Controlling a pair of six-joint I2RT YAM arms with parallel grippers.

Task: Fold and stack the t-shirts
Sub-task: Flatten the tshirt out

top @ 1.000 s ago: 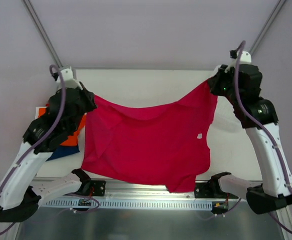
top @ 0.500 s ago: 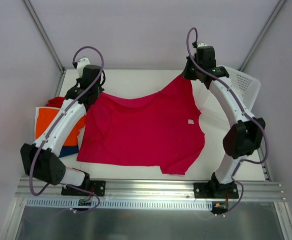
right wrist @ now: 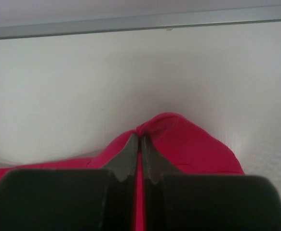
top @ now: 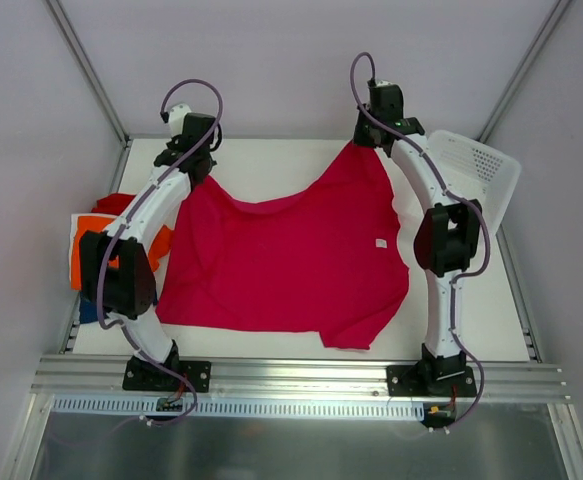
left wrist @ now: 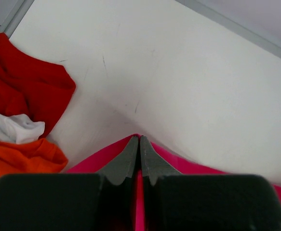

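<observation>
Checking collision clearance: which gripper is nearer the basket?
Right. The right gripper pinches the shirt's far corner left of the basket, not touching it; the left gripper pinches the other far corner, across the shirt.

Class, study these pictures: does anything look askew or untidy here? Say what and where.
The magenta t-shirt lies unevenly: its far edge sags between the left gripper and right gripper, and its near right corner is bunched. The orange t-shirt and red t-shirt lie crumpled at the left.
</observation>
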